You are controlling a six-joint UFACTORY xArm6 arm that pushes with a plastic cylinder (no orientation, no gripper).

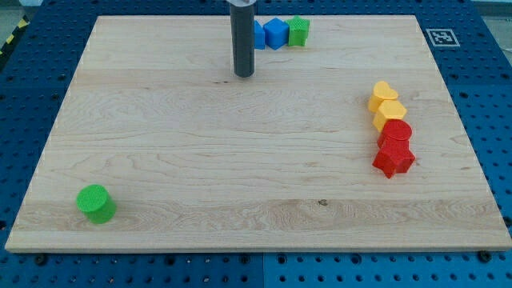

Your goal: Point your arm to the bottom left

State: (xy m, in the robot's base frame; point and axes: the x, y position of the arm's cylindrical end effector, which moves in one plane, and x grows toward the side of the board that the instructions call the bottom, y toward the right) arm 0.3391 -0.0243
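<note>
You are at the start of this job, as I judge it: the move toward the bottom left corner of the table [240,160] is not yet done. My tip [244,75] stands on the wood near the top edge, a little left of the middle. There are no fingers here to be released or clenched; the rod [243,36] grasps nothing and touches no block.

Just to the right of the rod, along the top edge, sit a blue block [277,33] and a green block [298,30] side by side, with another blue block [259,35] partly hidden behind the rod, so I cannot tell its shape. Near the right edge, two yellow blocks [386,102] and two red blocks [394,148] make a close column, touching one another; the lowest red one looks star-shaped.

The place the task names is the bottom left corner. A green cylinder [96,202] stands there, just in from both edges and well apart from my tip.

The next move calls for a long diagonal slide, down and to the left across bare wood. Nothing lies on that line until the cylinder itself. You should decide whether to stop short of it or pass beside it, since a straight run into the corner would probably shove it toward the edge.
</note>
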